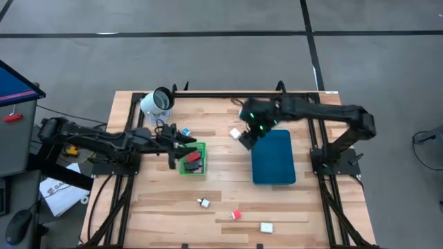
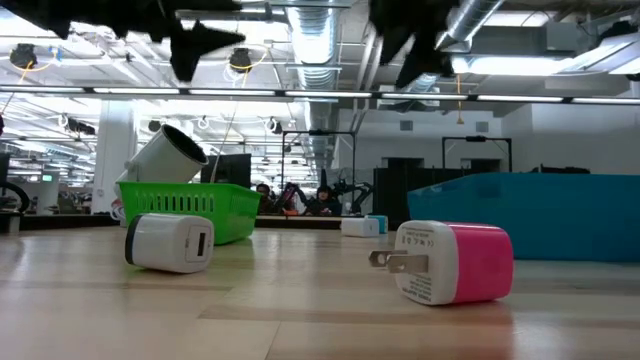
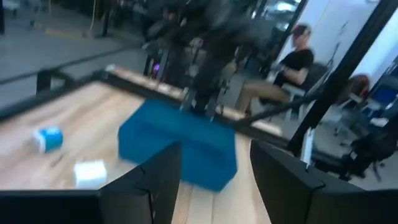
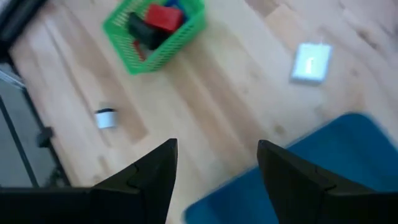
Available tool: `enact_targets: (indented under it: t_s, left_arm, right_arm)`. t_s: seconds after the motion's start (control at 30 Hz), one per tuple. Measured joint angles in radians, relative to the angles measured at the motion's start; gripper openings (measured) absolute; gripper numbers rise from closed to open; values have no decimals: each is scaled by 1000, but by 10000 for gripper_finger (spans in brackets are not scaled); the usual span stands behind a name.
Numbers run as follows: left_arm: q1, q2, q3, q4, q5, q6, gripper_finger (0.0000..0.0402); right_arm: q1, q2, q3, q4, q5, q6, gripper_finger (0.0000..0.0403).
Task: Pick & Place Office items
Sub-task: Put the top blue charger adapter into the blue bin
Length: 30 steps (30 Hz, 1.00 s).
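Setting: a pale wooden worktop seen from above, with a dark arm reaching in from each side.
Left gripper: it hangs over the far edge of the green tray, fingers apart with nothing between them.
Right gripper: it hangs at the upper left corner of the blue tray, above the worktop; its fingers are apart and hold nothing.
Green tray: a small mesh basket left of centre. Inside lie a red block and a black item, touching each other.
Blue tray: a larger dark blue rectangle right of centre; no items show in it from above.
White cylinder: it lies tilted near the far left corner, its dark opening facing up and right.
Loose items near the trays: a small blue and white piece just beyond the green tray; a white block between the two trays, just beside the right gripper.
Loose items near the front edge: a white plug with a dark end, a pink and white plug and a white block, well apart from each other.
Background: a seated person shows beyond the worktop.
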Motion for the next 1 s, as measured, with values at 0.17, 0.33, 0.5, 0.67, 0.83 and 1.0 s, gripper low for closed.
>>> enact_targets:
  t_s: [0.17, 0.33, 0.5, 0.67, 0.83, 1.0]
  left_arm:
    - [0, -54, 44, -11, 0, 42, 189]
    - [3, -80, 96, -9, -1, 104, 189]
    - [10, -87, 126, -11, -4, 125, 189]
    - [10, -87, 153, -71, -16, 128, 187]
    - [10, -87, 158, -81, -26, 123, 187]
    - [11, -87, 158, -79, -29, 99, 187]
  right_arm:
    - [-200, 140, 0, 20, -82, -248, 216]
    - [-331, 324, 14, 27, -140, -393, 237]
    - [-401, 456, 77, -34, -89, -488, 259]
    - [-417, 465, 140, -28, -43, -529, 262]
    - [-424, 475, 183, 26, 38, -621, 263]
    - [-430, 527, 192, 31, 65, -687, 263]
